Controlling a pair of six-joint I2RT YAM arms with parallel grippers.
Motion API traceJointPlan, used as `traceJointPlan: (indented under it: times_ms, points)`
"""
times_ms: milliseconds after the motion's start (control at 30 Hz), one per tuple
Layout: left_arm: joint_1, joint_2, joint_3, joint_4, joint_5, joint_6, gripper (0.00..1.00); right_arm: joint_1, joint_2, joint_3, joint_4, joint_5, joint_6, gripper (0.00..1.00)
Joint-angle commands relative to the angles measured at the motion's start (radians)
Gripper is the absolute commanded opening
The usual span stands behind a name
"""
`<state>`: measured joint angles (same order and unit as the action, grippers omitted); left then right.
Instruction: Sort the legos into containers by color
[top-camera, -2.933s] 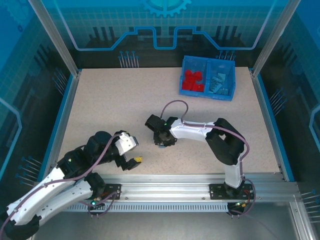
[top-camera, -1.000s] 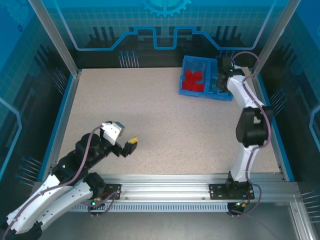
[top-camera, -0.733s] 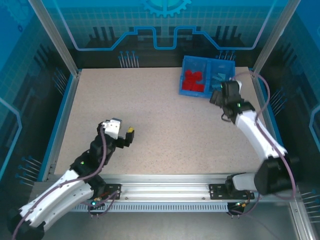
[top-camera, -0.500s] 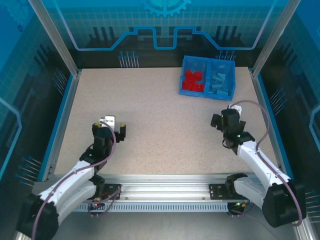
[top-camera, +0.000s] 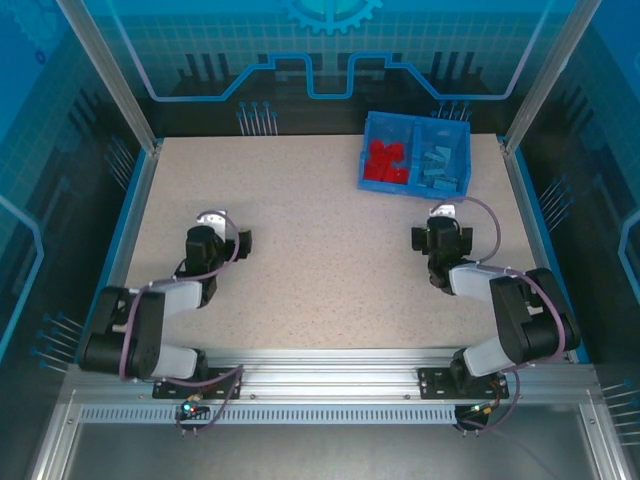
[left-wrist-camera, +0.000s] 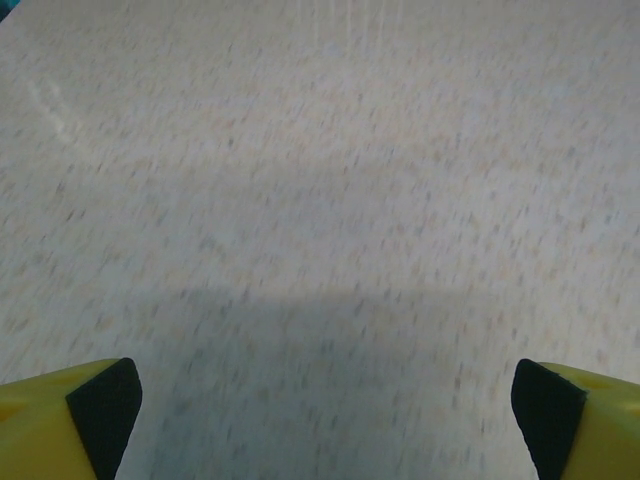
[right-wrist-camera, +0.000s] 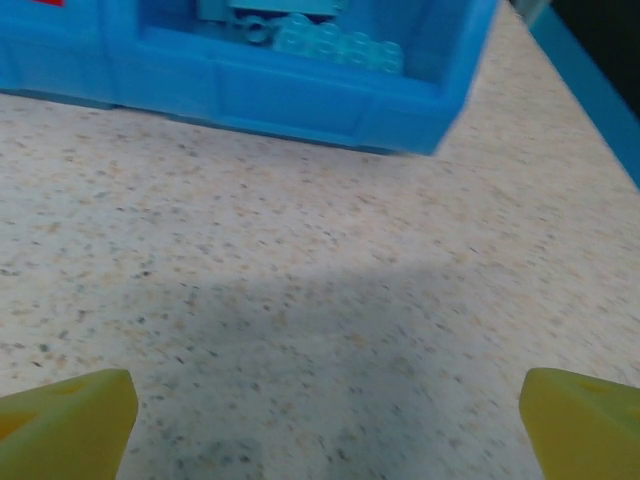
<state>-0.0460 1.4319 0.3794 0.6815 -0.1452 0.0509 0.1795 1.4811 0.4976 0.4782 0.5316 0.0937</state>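
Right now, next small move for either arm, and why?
Probably just let both arms finish drawing back. Every visible brick is in the bin: red legos in its left compartment, light blue legos in its right. The left claw and right claw are open, holding nothing.

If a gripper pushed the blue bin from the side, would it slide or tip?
Probably slide: the bin looks low-walled and wide, sitting flat on the table. Likely light, thin plastic holding just small bricks, so it may skid easily.

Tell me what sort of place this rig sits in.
Probably a lab or demo robot cell: a speckled table fenced by aluminium posts, blue printed panels behind, and a bin of legos.
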Motion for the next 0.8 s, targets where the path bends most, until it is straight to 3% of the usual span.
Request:
traceJointPlan:
  times_ms: [0, 33, 67, 100, 767]
  points:
    - [0.027, 0.090, -0.011, 0.211, 0.100, -0.028, 0.99, -0.103, -0.031, -0.072, 0.236, -0.279, -0.038, 1.00]
    - [0.032, 0.069, 0.009, 0.132, 0.098, -0.039, 0.99, -0.127, -0.002, -0.101, 0.316, -0.321, -0.022, 1.00]
    - [0.032, 0.087, 0.013, 0.161, 0.099, -0.034, 0.99, -0.103, 0.039, -0.117, 0.408, -0.301, -0.057, 1.00]
    - [0.032, 0.079, 0.035, 0.107, 0.097, -0.039, 0.99, -0.080, 0.025, -0.087, 0.318, -0.259, -0.063, 1.00]
    - [0.037, 0.083, 0.034, 0.108, 0.061, -0.057, 0.99, -0.072, 0.020, -0.094, 0.330, -0.265, -0.076, 1.00]
